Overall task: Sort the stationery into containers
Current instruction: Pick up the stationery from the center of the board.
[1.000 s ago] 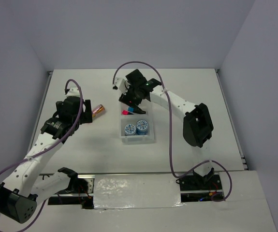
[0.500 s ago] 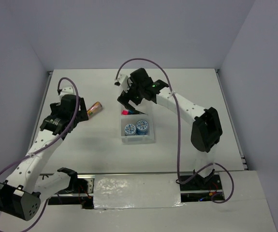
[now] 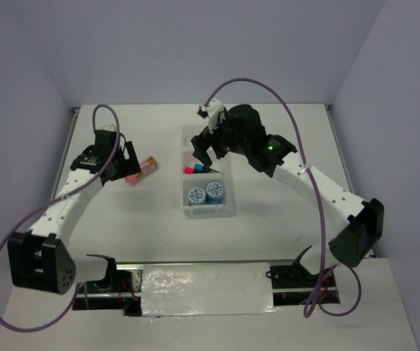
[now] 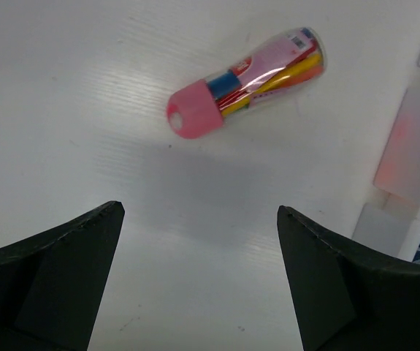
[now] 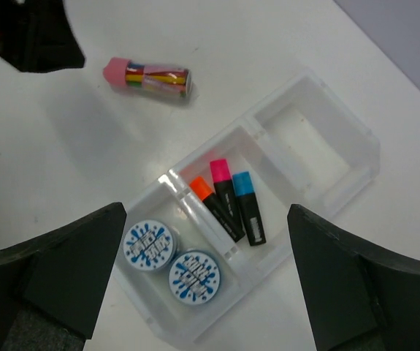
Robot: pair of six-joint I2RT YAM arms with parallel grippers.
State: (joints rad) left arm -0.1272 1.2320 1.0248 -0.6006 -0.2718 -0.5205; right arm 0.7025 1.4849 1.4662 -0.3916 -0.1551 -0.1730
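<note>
A clear tray (image 3: pixel 208 213) lies mid-table, and the right wrist view shows its rim (image 5: pixel 361 170). Two blue-and-white rolls (image 5: pixel 150 246) (image 5: pixel 194 278) fill its near compartment. In the middle compartment the orange (image 5: pixel 217 208), pink (image 5: pixel 226 189) and blue (image 5: pixel 249 207) markers lie side by side. The far compartment (image 5: pixel 304 139) holds nothing. On the table left of the tray lies the pink tube (image 3: pixel 141 170) (image 4: pixel 246 80) (image 5: pixel 148 76). Just short of the tube, my left gripper (image 3: pixel 126 164) (image 4: pixel 199 210) is open. High over the tray hangs my right gripper (image 3: pixel 208 155) (image 5: pixel 206 210), open and holding nothing.
White walls close the table at the back and both sides. The left arm's black wrist (image 5: pixel 27 33) shows at the top left of the right wrist view. Purple cables arch above both arms.
My right gripper has opened and risen from the tray's middle compartment, leaving the blue marker beside the other two. My left arm has swung toward the pink tube.
</note>
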